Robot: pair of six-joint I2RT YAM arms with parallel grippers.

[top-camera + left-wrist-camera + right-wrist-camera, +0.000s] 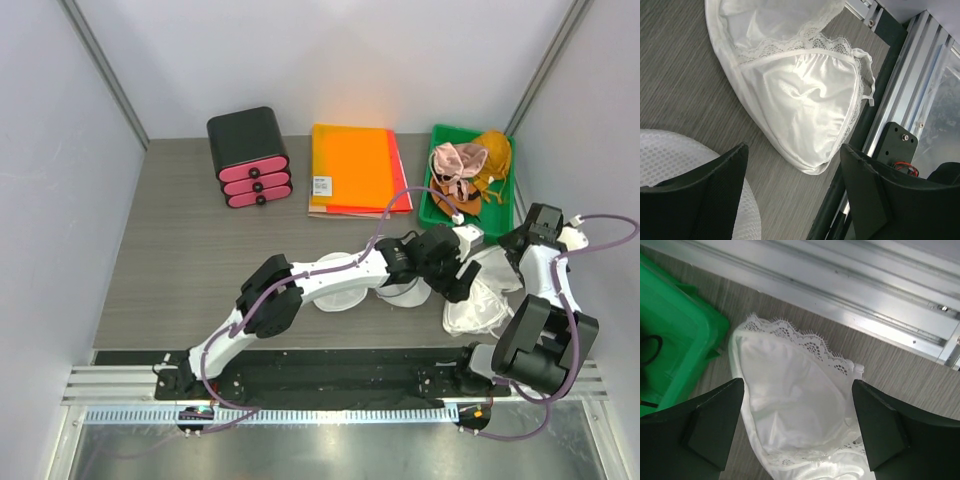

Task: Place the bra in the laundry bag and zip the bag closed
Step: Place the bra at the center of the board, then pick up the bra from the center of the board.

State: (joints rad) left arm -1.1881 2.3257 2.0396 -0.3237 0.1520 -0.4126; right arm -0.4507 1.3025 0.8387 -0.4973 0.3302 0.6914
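- Small label on orange folder: too small to read.
- Bra flat on table, against front rail edge, near green bin.
- Laundry bag just beside bra.
- Left gripper, right gripper: spread wide above bra, holding nothing.

From above we see only two white slivers of the laundry bag. The left arm hides the rest, so we cannot tell how its halves lie. The bra, by the desk's near right corner, is partly under the right arm. In the left wrist view the bra runs off the top edge and the laundry bag off the left. In the right wrist view the bra runs off the bottom and the green tray off the left.
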